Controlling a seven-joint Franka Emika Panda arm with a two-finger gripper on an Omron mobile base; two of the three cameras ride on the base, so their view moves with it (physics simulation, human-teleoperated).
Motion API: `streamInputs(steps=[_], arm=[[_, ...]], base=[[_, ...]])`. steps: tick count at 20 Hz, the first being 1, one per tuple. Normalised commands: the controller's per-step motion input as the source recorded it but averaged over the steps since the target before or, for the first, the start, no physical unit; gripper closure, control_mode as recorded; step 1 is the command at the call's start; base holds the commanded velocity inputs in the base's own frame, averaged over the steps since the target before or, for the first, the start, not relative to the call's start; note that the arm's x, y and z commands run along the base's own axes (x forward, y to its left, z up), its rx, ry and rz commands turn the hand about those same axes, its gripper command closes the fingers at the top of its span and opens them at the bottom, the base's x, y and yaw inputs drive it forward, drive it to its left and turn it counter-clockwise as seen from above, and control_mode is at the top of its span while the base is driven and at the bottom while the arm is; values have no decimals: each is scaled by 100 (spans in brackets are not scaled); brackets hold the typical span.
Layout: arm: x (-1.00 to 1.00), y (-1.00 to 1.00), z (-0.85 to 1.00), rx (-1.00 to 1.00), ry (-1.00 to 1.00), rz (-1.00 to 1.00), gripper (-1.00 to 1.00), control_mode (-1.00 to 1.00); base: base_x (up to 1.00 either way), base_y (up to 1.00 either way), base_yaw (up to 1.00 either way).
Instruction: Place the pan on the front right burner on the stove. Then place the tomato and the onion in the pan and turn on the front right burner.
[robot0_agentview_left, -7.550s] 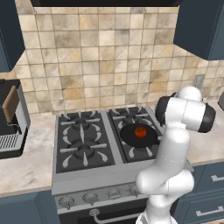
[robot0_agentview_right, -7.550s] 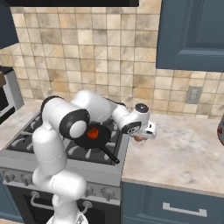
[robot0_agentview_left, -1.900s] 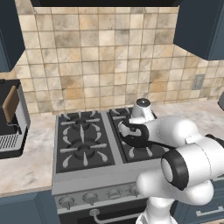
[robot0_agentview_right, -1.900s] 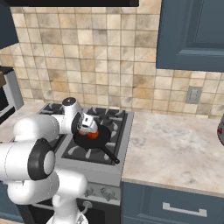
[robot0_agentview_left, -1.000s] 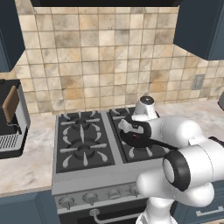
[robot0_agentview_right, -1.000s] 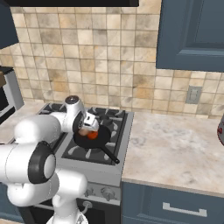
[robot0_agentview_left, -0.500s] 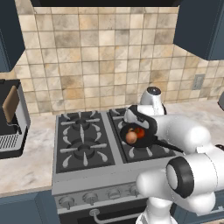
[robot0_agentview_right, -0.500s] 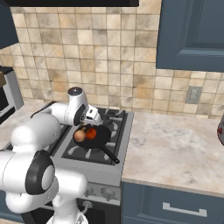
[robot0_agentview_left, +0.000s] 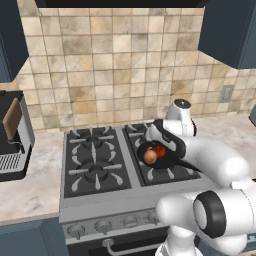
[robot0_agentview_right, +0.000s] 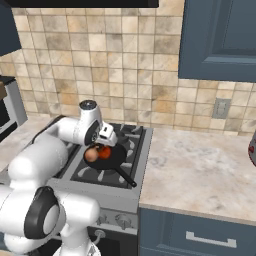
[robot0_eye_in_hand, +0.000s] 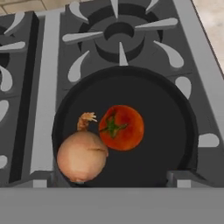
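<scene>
Pan (robot0_eye_in_hand: 131, 140) sits on the front right burner (robot0_agentview_left: 167, 167) near the stove's (robot0_agentview_left: 95, 200) front edge, holding the onion (robot0_eye_in_hand: 82, 156) touching the tomato (robot0_eye_in_hand: 121, 127). Above them the gripper (robot0_agentview_right: 106, 136) hangs, fingers spread apart, grasping nothing.

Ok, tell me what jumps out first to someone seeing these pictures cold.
The red tomato and the tan onion stand out, lying touching each other in the black pan on the front right burner of the stove. Next comes the big white arm curled over the range, its hand open just above the pan.
</scene>
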Motion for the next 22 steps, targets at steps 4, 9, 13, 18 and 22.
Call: streamInputs(steps=[4, 9, 13, 18, 22], arm=[[-30, -16, 0, 3, 0, 0, -100, -100], [-24, -16, 0, 6, -2, 0, -100, -100], [-24, -17, 0, 6, -4, 0, -100, -100], [-1, -25, 0, 4, -2, 0, -100, -100], [-1, -20, 0, 6, -6, 0, -100, -100]], base=[[0, 0, 0], [0, 0, 0], [0, 0, 0], [0, 0, 0], [0, 0, 0]])
